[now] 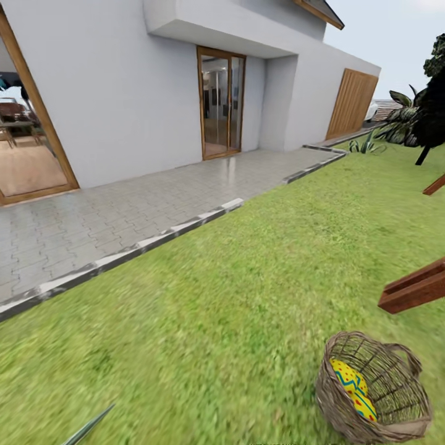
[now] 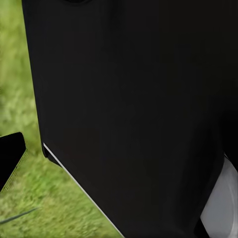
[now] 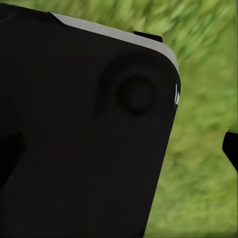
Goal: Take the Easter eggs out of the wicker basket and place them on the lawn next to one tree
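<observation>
- A white house (image 1: 123, 93) with wood-framed glass doors (image 1: 220, 102) stands across the far side of the head view, with a slatted wooden door (image 1: 352, 102) further along the wall.
- The lawn (image 1: 235, 278) spreads green from a grey kerb to the near edge of the view; it also shows as blurred grass in both wrist views (image 2: 15, 74) (image 3: 203, 148).
- A grey paved path (image 1: 111, 210) runs between the house and the lawn.
- A dark-leaved tree (image 1: 432, 105) with a thin dark trunk and spiky plants (image 1: 395, 120) stand at the far right of the lawn.
- Two reddish-brown wooden beams (image 1: 414, 287) jut in from the right edge, beyond the basket.
- The wicker basket (image 1: 337, 395) sits on the lawn at the lower right, upright, its open top seen from above.
- Easter eggs (image 1: 351, 383), yellow with blue zigzags and red dots, lie inside the basket against its left wall; three can be made out, touching each other.
- A black robot body (image 2: 134, 114) (image 3: 84, 139) blocks most of each wrist view, so one cannot tell how either gripper stands, left or right.
</observation>
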